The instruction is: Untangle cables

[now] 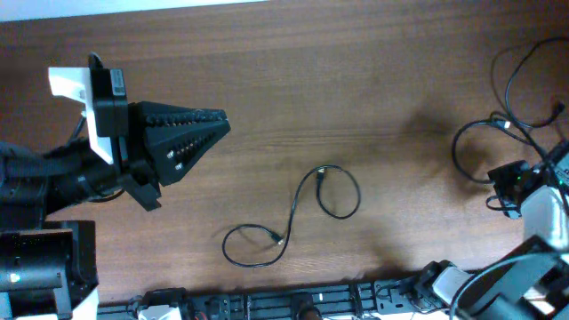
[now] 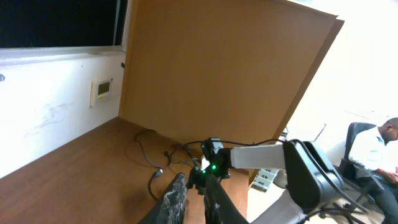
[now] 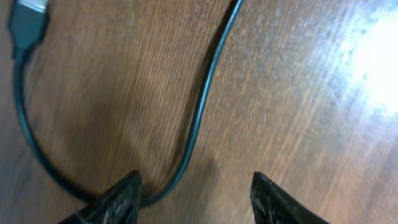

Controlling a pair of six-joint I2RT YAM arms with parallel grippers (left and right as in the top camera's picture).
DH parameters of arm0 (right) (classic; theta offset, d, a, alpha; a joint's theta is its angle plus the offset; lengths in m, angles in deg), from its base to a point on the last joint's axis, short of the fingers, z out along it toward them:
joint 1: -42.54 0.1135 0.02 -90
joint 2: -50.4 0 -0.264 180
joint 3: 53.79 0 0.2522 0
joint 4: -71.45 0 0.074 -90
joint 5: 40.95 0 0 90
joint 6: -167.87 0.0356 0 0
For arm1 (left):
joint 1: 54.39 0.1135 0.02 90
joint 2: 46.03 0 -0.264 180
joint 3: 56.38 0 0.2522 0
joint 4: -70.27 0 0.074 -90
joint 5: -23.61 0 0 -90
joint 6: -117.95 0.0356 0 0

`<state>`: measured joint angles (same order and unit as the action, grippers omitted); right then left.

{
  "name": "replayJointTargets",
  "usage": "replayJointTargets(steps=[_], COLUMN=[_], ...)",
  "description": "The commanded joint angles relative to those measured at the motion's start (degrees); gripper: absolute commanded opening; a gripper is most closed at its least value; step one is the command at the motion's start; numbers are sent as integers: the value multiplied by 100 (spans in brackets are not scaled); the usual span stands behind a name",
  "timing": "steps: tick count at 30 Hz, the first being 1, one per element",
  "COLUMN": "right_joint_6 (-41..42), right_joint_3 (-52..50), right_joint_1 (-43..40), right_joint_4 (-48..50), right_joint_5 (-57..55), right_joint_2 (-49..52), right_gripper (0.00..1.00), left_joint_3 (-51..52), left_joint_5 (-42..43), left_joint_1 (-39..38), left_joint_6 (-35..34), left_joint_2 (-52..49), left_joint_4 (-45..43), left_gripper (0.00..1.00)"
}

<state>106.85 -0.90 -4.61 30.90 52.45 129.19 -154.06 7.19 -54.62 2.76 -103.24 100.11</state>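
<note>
- Overhead: the left claw (image 1: 223, 123) is hovering over the table (image 1: 293, 80), held level, so this view is showing both fingers, nearly shut. The centre cable (image 1: 296, 204) is lying ahead of its tip and off to one side, well apart, in a loose S with a loop at each end. The right arm (image 1: 542, 213) is sitting among the edge loops (image 1: 456, 153).
- Left wrist: the left claw's fingers (image 2: 176, 199) are looking pressed together with nothing between them. Far ahead of them, a trailing cable (image 2: 146, 152) is lying near the right arm's green light (image 2: 214, 167).
- Right wrist: the right claw (image 3: 196, 183) is gaping wide and gripping nothing. A single strand (image 3: 199, 106) is running up between its fingers and curving in just beside one of them. Its plug (image 3: 28, 22) is lying further ahead.
- The right claw seems to be lining up a pinch. Doing it well means centring on the strand, settling low, closing gently, then drawing it clear of its neighbours.
</note>
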Motion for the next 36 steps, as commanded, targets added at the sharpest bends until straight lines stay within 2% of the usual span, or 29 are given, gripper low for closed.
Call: replayJointTargets(steps=[1,3,5,6,7,13,20,29,34,35,36], right_joint_6=[50,48,48,48,48,48,46,33,-627,-623,-623], right_joint_3=[-59,-59,-59,-59,-59,87,1158,3257,3751,3777,3779], right_joint_1=[15,15,22,22,22,22,20,-295,-726,-789,-841], right_joint_4=[216,361,494,525,605,1169,1091,1019,2079,2083,2055], right_joint_5=[-2,157,240,240,273,1095,1781,1718,1325,1121,1001], right_joint_2=[518,789,1029,1102,1202,1222,1119,1040,1040,1040,1043], right_gripper=[54,40,38,32,4,4,4,4,4,8,47], left_joint_3=[-66,-66,-66,-66,-68,-68,-66,-66,-66,-66,-66], left_joint_5=[79,81,81,81,81,83,81,229,481,505,509], left_joint_1=[28,28,28,28,28,28,28,28,28,28,28], left_joint_6=[-52,-52,-52,-52,-52,-50,-50,-48,-48,-48,-48], left_joint_2=[35,35,35,35,35,35,35,35,35,35,35], left_joint_4=[-9,-9,-9,-9,-9,57,142,446,466,466,466], left_gripper=[18,22,24,25,25,25,24,24,24,24,24])
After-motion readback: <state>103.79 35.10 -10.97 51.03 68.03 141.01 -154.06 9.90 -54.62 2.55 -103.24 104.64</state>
